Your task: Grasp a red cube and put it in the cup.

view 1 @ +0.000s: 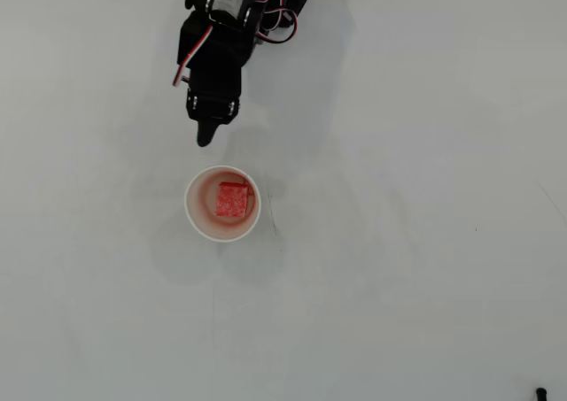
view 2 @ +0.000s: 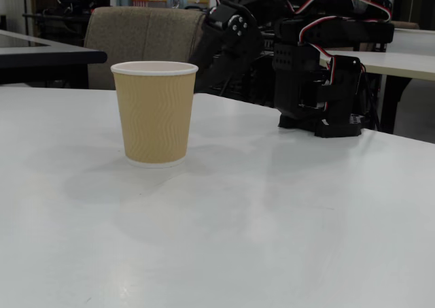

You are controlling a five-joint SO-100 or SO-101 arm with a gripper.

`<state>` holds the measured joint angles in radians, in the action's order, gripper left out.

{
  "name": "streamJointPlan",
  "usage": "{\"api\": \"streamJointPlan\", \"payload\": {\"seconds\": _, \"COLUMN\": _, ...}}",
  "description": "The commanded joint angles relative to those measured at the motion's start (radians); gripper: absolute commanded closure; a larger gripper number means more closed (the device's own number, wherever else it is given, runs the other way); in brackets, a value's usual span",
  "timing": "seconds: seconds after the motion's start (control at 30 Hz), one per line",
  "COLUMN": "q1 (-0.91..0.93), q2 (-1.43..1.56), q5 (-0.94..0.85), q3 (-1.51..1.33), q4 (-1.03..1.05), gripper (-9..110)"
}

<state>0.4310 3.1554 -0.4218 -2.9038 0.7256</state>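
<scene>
The red cube (view 1: 232, 199) lies inside the cup (view 1: 194, 213), at its bottom, in the overhead view. In the fixed view the cup (view 2: 155, 113) is a tan ribbed paper cup with a white rim, standing upright, and the cube is hidden behind its wall. My black gripper (view 1: 205, 138) hangs behind the cup, its tip a short way above the rim in the overhead view, its fingers together in a point with nothing between them. In the fixed view the gripper (view 2: 201, 77) slopes down behind the cup's right side.
The arm's black base (view 2: 319, 83) stands on the white table (view 2: 272, 213) at the back right in the fixed view. A small dark object (view 1: 540, 392) sits at the overhead view's bottom right corner. A chair and other tables stand beyond the table's far edge.
</scene>
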Motion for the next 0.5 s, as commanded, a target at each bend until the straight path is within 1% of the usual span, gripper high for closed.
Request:
{"api": "streamJointPlan", "payload": {"seconds": 0.0, "q1": -0.025, "q2": 0.032, "q5": 0.089, "q3": -0.02, "q4": -0.023, "gripper": 101}}
{"api": "streamJointPlan", "payload": {"seconds": 0.27, "q1": -0.066, "q2": 0.089, "q5": 0.112, "q3": -0.127, "q4": -0.006, "gripper": 101}}
{"api": "streamJointPlan", "payload": {"seconds": 0.47, "q1": -0.109, "q2": 0.091, "q5": 0.114, "q3": -0.144, "q4": 0.012, "gripper": 101}}
